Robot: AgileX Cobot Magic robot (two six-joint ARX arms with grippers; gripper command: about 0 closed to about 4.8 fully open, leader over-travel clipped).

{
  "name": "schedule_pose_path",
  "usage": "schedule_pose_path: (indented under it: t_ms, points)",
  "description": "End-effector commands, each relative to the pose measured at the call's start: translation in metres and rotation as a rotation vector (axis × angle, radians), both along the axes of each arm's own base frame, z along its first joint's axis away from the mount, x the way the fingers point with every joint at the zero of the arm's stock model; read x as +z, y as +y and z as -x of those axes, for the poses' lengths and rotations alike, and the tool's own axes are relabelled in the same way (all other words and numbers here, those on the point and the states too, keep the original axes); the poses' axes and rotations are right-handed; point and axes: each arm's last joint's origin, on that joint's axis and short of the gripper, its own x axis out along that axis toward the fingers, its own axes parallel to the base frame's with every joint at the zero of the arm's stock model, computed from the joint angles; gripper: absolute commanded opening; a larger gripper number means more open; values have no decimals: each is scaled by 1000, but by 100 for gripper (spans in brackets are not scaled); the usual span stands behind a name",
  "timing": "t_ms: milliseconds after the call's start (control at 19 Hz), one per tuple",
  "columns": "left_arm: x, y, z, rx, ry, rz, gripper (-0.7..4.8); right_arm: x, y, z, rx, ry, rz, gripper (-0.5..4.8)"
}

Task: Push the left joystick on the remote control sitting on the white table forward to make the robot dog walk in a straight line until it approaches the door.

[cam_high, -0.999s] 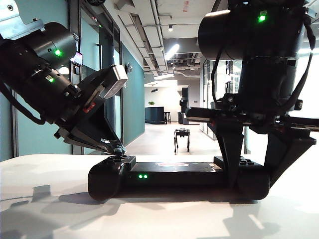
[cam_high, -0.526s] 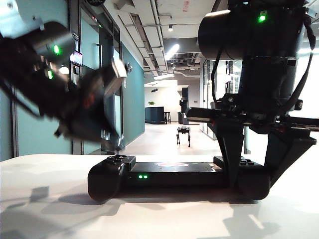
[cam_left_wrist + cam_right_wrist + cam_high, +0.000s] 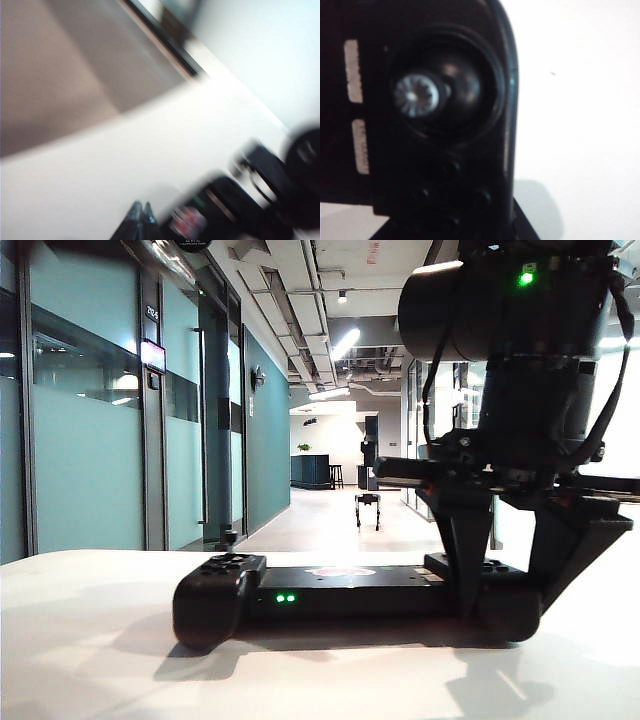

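The black remote control (image 3: 330, 590) lies on the white table (image 3: 100, 660), its two green lights facing the exterior view. Its left joystick (image 3: 233, 558) stands free on the left end, with nothing touching it. My right gripper (image 3: 505, 600) reaches down from above and is shut on the remote control's right end, one finger on each side. The right wrist view shows the right thumbstick (image 3: 417, 95) up close. In the blurred left wrist view my left gripper (image 3: 142, 206) is shut, empty, above the table beside the remote control (image 3: 225, 210). The robot dog (image 3: 367, 508) stands far down the corridor.
Teal glass walls and doors (image 3: 215, 440) line the left of the corridor beyond the table's far edge. The right arm's bulky body (image 3: 520, 340) fills the upper right of the exterior view. A bright lobby (image 3: 325, 455) lies at the corridor's end.
My left arm lifted off the left joystick and swung up to the top left edge of the exterior view. The robot dog has walked farther down the corridor. The right gripper kept its grip.
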Motion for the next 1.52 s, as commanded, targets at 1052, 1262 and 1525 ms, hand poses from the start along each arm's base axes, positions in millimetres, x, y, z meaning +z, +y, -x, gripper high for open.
schedule_pose_path:
  t_ms: [1052,1262,1525]
  points:
    - [41,54,106,176,-220,85,-6,87,-7,11,163,-86,-12,324]
    - [35,57,111,207,-211,69,-6,125,-26,31,164,-283,-14,-1]
    - [7,59,115,216,-202,60,-5,150,-43,49,242,-564,-5,-1]
